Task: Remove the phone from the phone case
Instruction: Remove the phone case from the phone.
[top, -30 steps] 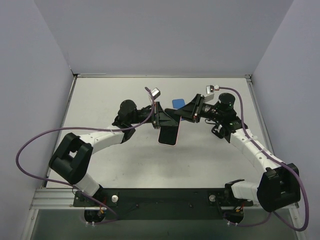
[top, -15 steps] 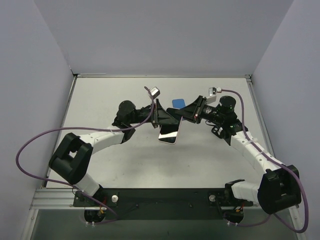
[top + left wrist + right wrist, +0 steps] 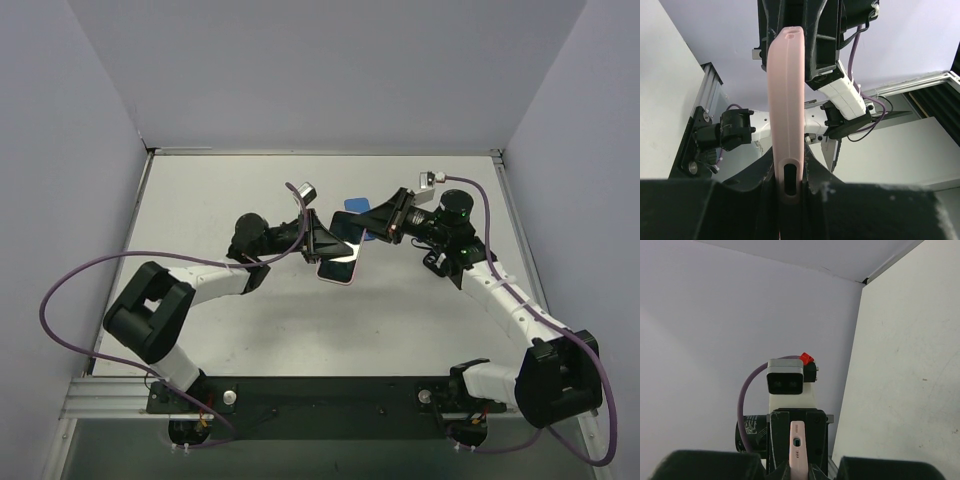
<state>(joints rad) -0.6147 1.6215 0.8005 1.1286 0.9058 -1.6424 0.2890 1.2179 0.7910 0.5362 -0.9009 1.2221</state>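
The phone in its pink case [image 3: 340,260] hangs above the middle of the table, held between both grippers. My left gripper [image 3: 324,244] is shut on the case's left long edge. My right gripper [image 3: 360,236] is shut on its right side. In the left wrist view the pink case [image 3: 785,110] stands edge-on between my fingers [image 3: 827,172], with the right gripper [image 3: 815,45] clamped on its far end. In the right wrist view the case's port end [image 3: 797,445] rises between my jaws, with the left gripper's body [image 3: 790,420] behind it. The phone itself shows only as a dark screen from the top.
A small blue object [image 3: 355,206] lies on the table just behind the grippers. Grey walls close the table on the left, back and right. The arm bases and a black rail [image 3: 330,395] run along the near edge.
Both grippers have kept their hold while the phone tilted and shifted slightly back. The left arm's forearm has shifted only slightly; the right wrist has moved little.
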